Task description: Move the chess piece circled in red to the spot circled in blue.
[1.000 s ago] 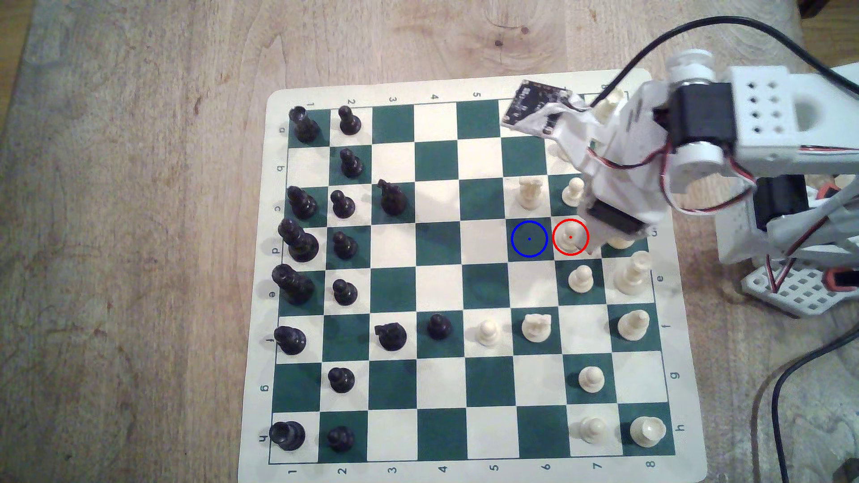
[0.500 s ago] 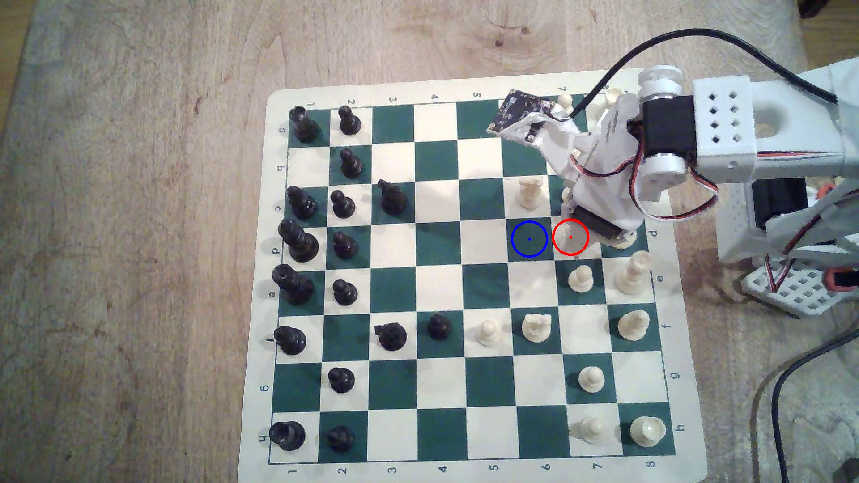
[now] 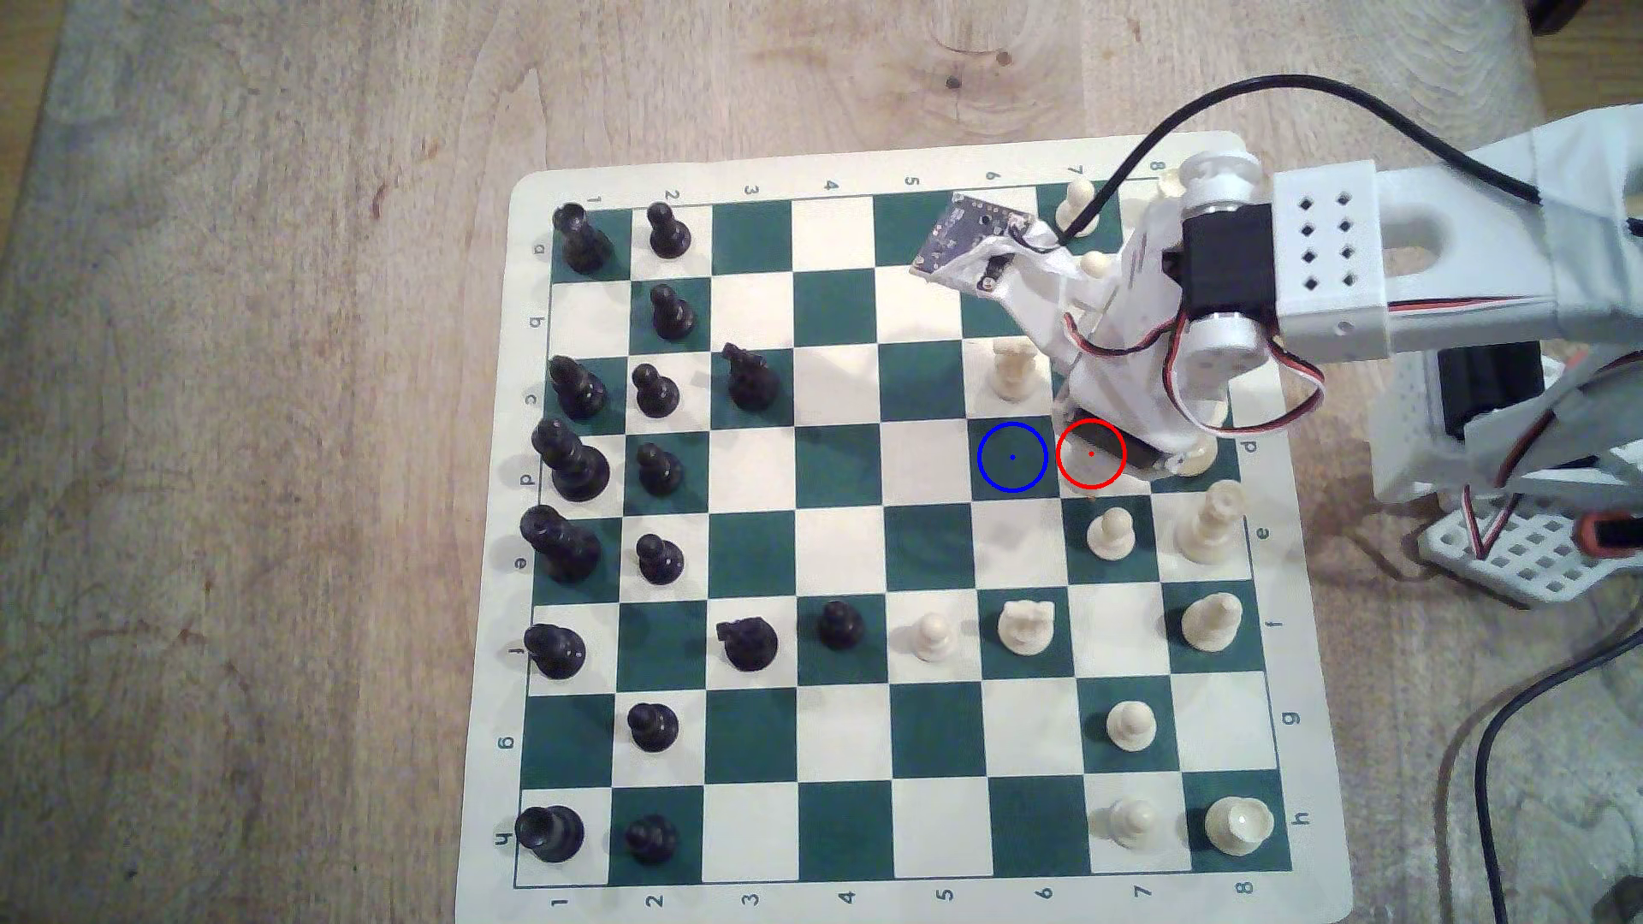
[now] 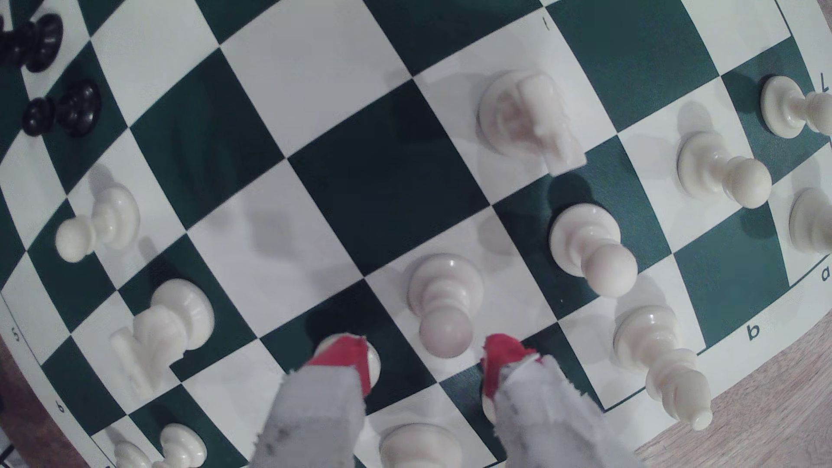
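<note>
Pawn: the cream pawn [image 4: 443, 299] stood upright on its white square, which carries the red ring in the exterior view; there the arm's wrist covered the piece.
Spot: the dark green square with the blue ring [image 3: 1012, 457] lay next to the pawn's square, on the exterior view's left, and was bare.
Jaws [image 4: 430, 360]: open, moderately wide, one red-tipped finger on each side of the pawn's ball head, apart from it, nothing held.
Handling: judged light, hard and stiff, smooth moulded plastic; likely slippery on the round head, and easy to tip because the base is small.
Where to hold: probably the narrow neck or collar just under the ball, where the fingers could seat below the bulge; a pinch on the ball itself might squirt it out.
Neighbours: another cream pawn [image 4: 592, 252] stood on the adjoining green square, near one finger; a cream knight [image 4: 529, 119] stood beyond it, next to the spot.
Risk: a skewed closing could knock the pawn over or brush the neighbour.
Board [image 3: 840, 569]: a thin mat flat on the wooden bench [image 3: 267, 444].
</note>
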